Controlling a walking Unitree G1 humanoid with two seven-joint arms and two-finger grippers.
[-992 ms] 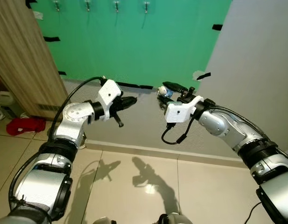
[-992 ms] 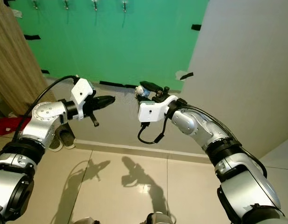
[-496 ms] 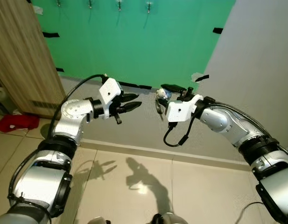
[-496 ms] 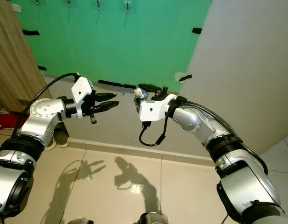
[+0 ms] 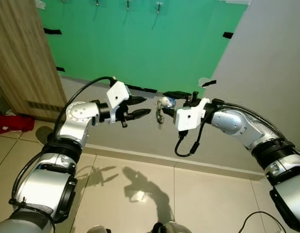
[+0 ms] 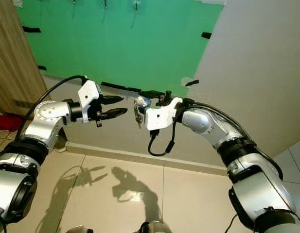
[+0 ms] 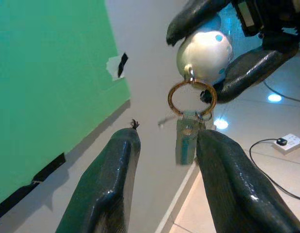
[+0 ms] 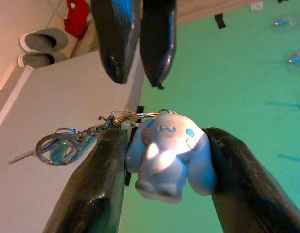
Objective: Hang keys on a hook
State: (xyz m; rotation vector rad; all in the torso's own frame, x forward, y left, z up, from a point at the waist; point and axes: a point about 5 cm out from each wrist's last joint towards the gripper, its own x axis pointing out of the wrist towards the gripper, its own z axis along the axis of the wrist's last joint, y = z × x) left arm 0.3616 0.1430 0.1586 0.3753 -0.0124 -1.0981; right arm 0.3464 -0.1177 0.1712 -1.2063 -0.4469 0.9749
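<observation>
Both silver arms are raised before a matte green panel (image 5: 140, 43) that is taped with black strips to a grey wall (image 5: 271, 73). The right gripper (image 8: 159, 145) pinches the keys (image 5: 160, 108) by their charm (image 8: 167, 155), a rounded, glossy white figure with blue ears. A brass ring (image 7: 192, 97) hangs from the charm, carrying a small greenish tag (blurred) and further loops. The left gripper (image 5: 142, 107) faces the keys from just beside them; its tapered black fingers (image 7: 111, 184) are spread, with the ring seen between their tips and not touched. Metal hooks (image 5: 159, 7) sit in a row along the panel's top edge, well above both grippers. A wood-grain cabinet (image 5: 18, 58) bounds the left side. Glossy beige floor tiles (image 5: 140, 194) lie open below the arms.
</observation>
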